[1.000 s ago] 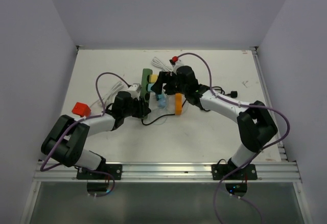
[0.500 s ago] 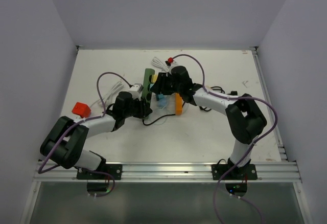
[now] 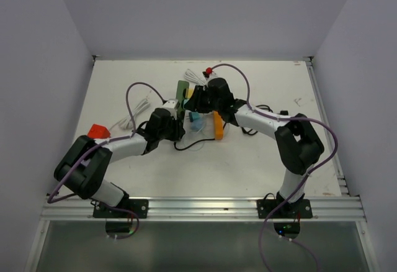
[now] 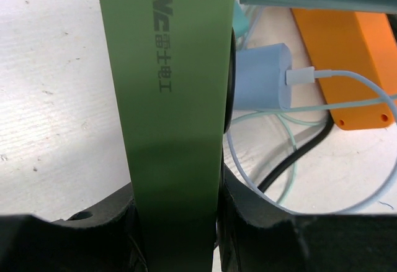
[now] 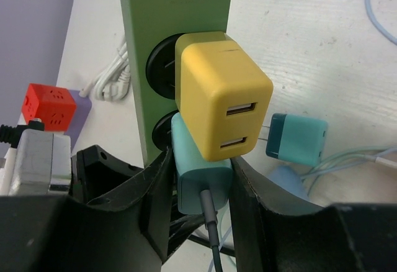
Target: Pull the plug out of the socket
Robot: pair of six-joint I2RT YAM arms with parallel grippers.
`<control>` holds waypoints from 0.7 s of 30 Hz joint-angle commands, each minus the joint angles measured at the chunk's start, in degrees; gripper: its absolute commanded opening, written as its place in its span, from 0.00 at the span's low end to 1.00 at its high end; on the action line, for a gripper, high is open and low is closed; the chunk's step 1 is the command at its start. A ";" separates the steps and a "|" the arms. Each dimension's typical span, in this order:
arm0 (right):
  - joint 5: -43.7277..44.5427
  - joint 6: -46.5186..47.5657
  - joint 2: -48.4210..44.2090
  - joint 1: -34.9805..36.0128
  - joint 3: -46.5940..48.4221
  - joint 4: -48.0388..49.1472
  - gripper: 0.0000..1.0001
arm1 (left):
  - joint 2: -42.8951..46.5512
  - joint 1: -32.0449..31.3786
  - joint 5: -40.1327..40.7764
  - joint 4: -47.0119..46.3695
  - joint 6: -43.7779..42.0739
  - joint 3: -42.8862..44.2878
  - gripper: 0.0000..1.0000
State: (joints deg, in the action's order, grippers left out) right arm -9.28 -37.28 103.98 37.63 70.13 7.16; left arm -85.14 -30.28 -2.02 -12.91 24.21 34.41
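The socket (image 3: pixel 181 90) lies around the middle of the table, running away from the arms, and the setup looks decent to me; the left gripper (image 4: pixel 177 204) is clamped across its near end, pads tight on both long sides, and the right gripper (image 5: pixel 201 191) has its fingers pressed onto the teal plug (image 5: pixel 197 172) seated in one of the round holes. Where I'd worry: the yellow charger (image 5: pixel 220 95) in the next hole sits right against that plug, so a pull that isn't straight could snag it and drag out the wrong one, or both; the fingers only catch the plug's sides, so they might slide off; and if the left grip slips, the whole strip just comes along. Only writing I can read is "nVC" with four Chinese characters beside it on the strip's face, in the left wrist view.
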 commanded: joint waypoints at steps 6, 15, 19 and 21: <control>4.71 1.77 -1.23 2.36 4.41 -4.88 0.02 | -2.75 -2.33 13.90 5.27 -2.15 4.79 0.00; -0.99 1.16 -4.58 0.96 -2.53 3.18 0.02 | -1.08 6.54 -19.13 -14.15 4.62 -3.82 0.00; -9.07 -2.26 -4.14 -1.06 -6.66 12.86 0.01 | -0.81 7.61 -24.07 -17.58 5.15 -4.70 0.00; -11.90 -3.77 -3.26 -1.41 -7.90 15.87 0.02 | -0.90 7.61 -24.43 -18.12 5.15 -4.88 0.00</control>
State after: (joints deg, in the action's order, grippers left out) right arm -13.21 -38.98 102.89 37.06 63.88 15.27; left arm -87.09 -23.73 -21.39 -21.78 27.77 29.39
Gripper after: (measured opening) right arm 0.370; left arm 0.397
